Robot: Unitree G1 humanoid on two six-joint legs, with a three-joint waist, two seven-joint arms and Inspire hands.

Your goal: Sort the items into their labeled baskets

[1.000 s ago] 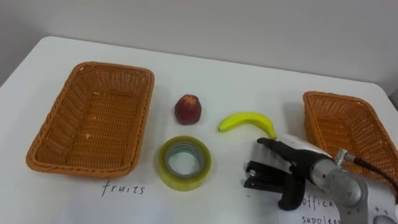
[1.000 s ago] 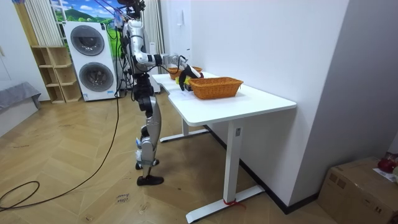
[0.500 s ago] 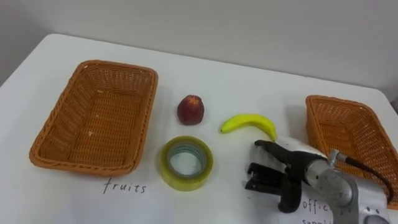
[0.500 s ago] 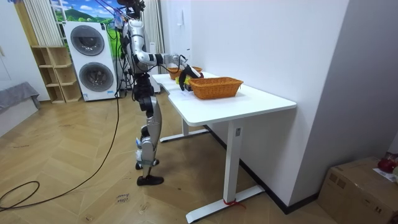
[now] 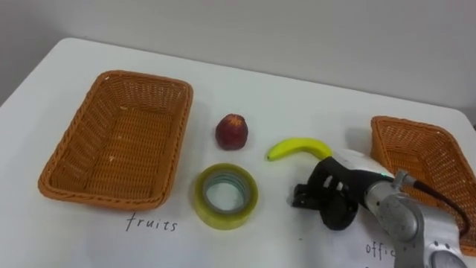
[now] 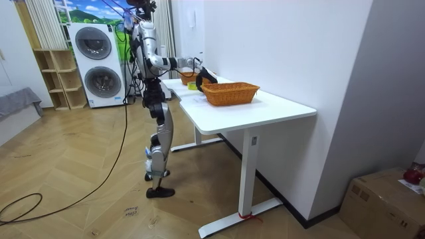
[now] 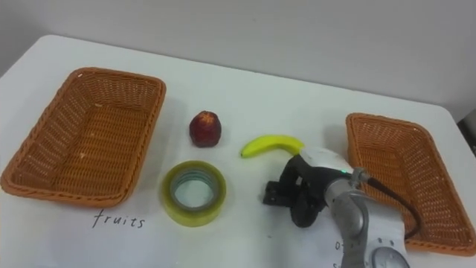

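Observation:
My right hand (image 5: 336,199) lies on the table just below the yellow banana (image 5: 297,147), its fingers curled round a small black stapler (image 5: 303,197) whose end sticks out to the left. A dark red apple (image 5: 232,132) sits left of the banana. The roll of clear yellowish tape (image 5: 226,196) lies flat in front of the apple. An empty wicker basket (image 5: 67,152) with "fruits" written below it stands on the left. A second empty wicker basket (image 5: 446,186) stands on the right, beside my forearm.
The white table (image 5: 282,97) ends at a grey wall behind. In the room view the robot stands at the table's far end on the room view's left, with a wicker basket (image 6: 230,93) nearest the camera. Washing machines (image 6: 96,63) stand behind it.
My right hand's fingers, straight over the black stapler before, have curled round it, and the hand has moved slightly towards the banana. The whole picture has shifted a little.

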